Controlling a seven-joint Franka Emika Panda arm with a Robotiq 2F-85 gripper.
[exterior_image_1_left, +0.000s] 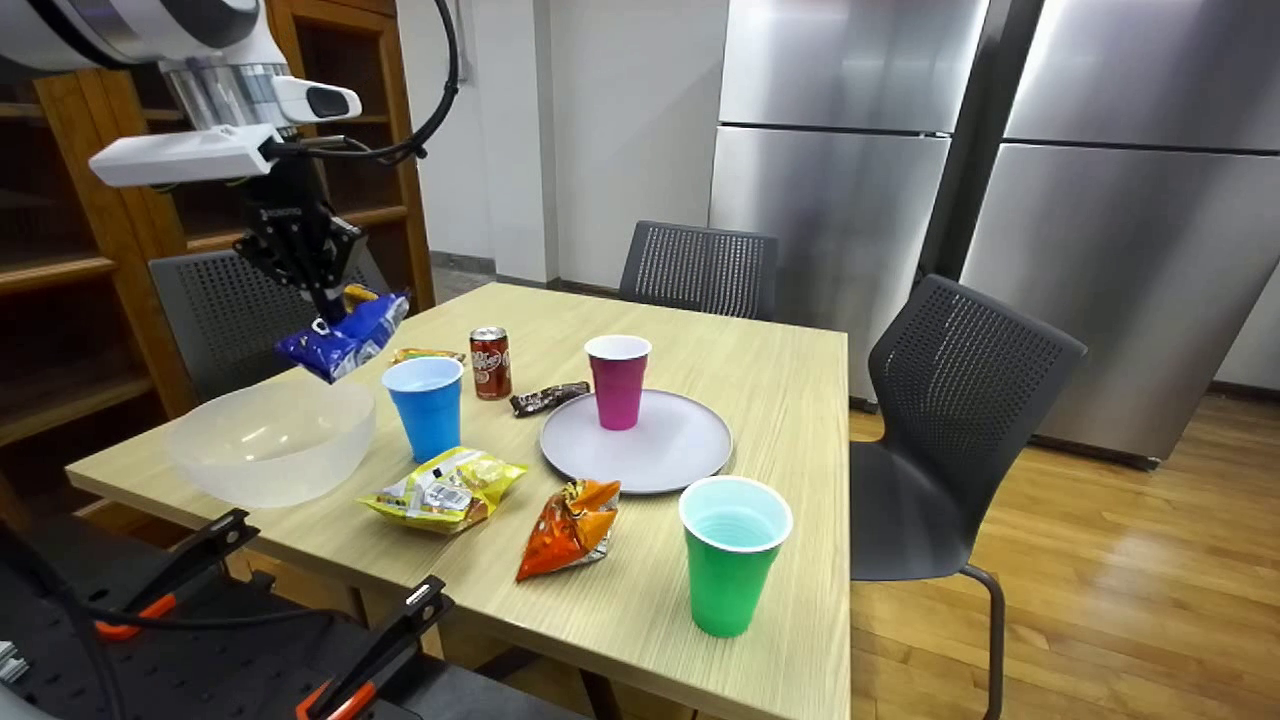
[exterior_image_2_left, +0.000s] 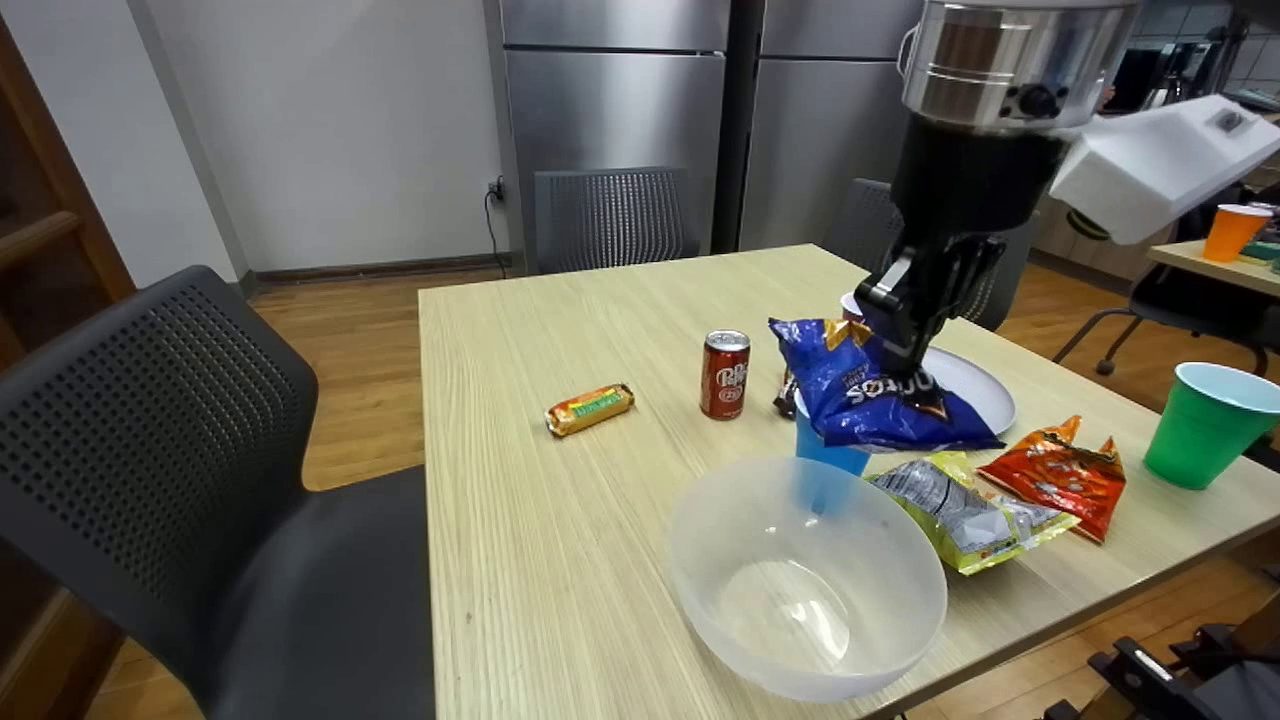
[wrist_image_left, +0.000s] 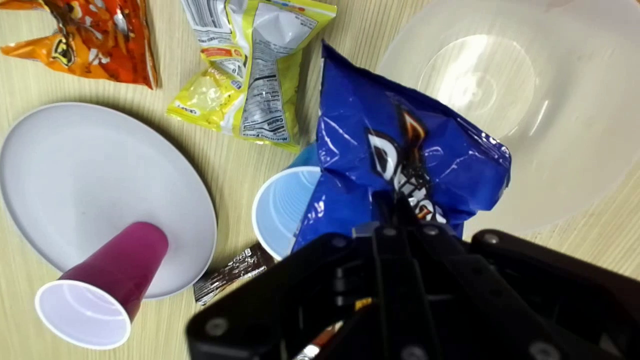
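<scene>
A blue Doritos bag (exterior_image_1_left: 378, 325) (exterior_image_2_left: 825, 375) (wrist_image_left: 350, 135) is pinched in my gripper (exterior_image_1_left: 330, 308) (exterior_image_2_left: 903, 362) (wrist_image_left: 395, 206), whose jaws are shut on the middle of its face. The bag hangs in the air, tilted, apart from the table. Below it in the exterior views stand a frosted bowl (exterior_image_1_left: 270, 475) (exterior_image_2_left: 800, 675) (wrist_image_left: 575, 165) and a blue cup (exterior_image_1_left: 427, 415) (exterior_image_2_left: 830, 455) (wrist_image_left: 280, 210). Seen from the wrist, the bag overlaps the bowl's near side and covers part of the cup's rim. The bowl holds nothing that I can see.
Around them lie a yellow snack bag (exterior_image_1_left: 445, 490), an orange snack bag (exterior_image_1_left: 570, 530), a dark wrapped bar (exterior_image_1_left: 548, 398) and a gold-wrapped bar (exterior_image_2_left: 590, 409). A soda can (exterior_image_2_left: 725, 375), a grey plate (exterior_image_1_left: 690, 450) bearing a magenta cup (exterior_image_1_left: 619, 390), and a green cup (exterior_image_1_left: 733, 570) also stand here.
</scene>
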